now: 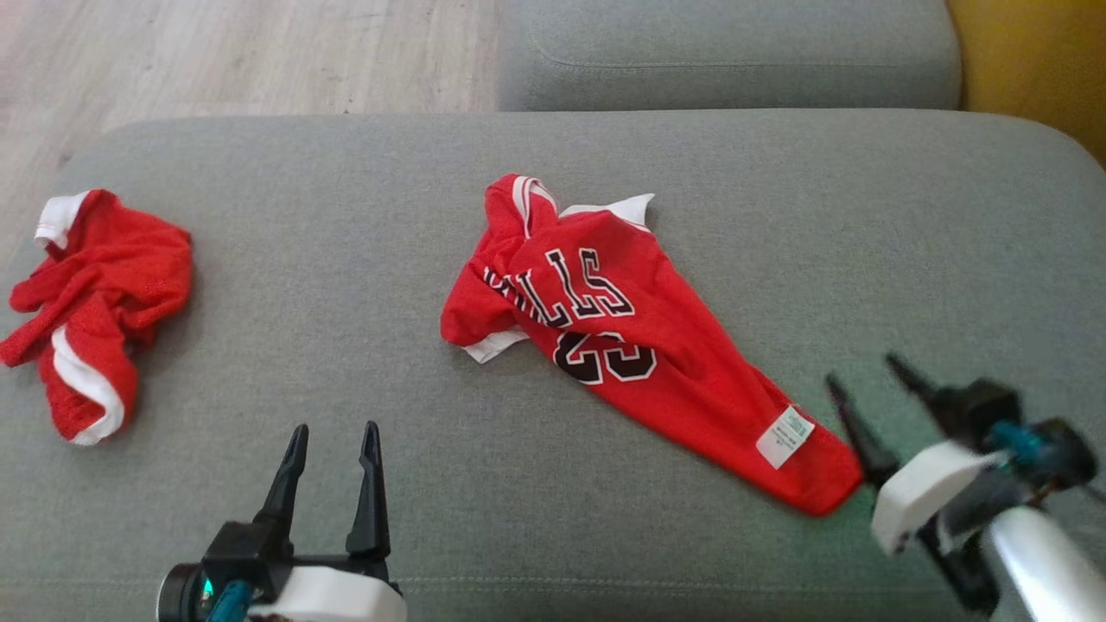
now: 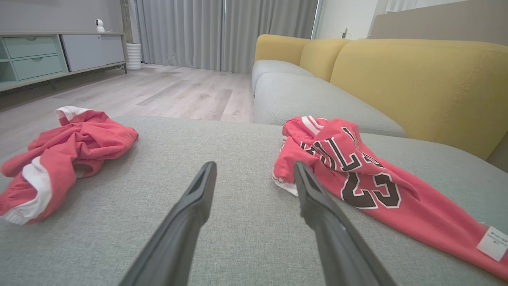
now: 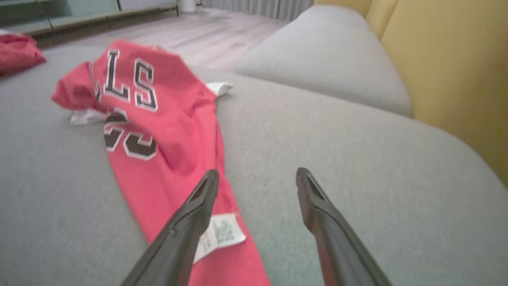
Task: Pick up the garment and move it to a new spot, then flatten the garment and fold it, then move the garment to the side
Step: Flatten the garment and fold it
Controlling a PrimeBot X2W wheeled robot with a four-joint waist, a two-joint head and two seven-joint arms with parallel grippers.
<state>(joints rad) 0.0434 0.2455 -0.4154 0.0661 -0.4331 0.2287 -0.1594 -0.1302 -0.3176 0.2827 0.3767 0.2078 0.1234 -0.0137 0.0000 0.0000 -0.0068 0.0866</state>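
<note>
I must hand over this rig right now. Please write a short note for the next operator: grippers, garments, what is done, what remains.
Left gripper: open, empty, over the near edge of the grey cushion.
Right gripper: open, empty, beside the hem end of the red Bulls jersey.
Jersey: mid-cushion, unheld, bunched and twisted. A second red garment lies crumpled at the far left.
Done: jersey is on the cushion. Left: flatten, fold, move aside.

My left end effector (image 1: 335, 428) sits at the lower left, fingers pointing straight up the head view, jaws spread wide. The right end effector (image 1: 861, 368) angles in from the lower right, tilted leftward, jaws apart too and gripping nothing, with its pale forearm (image 1: 1032, 557) slanting behind.
</note>
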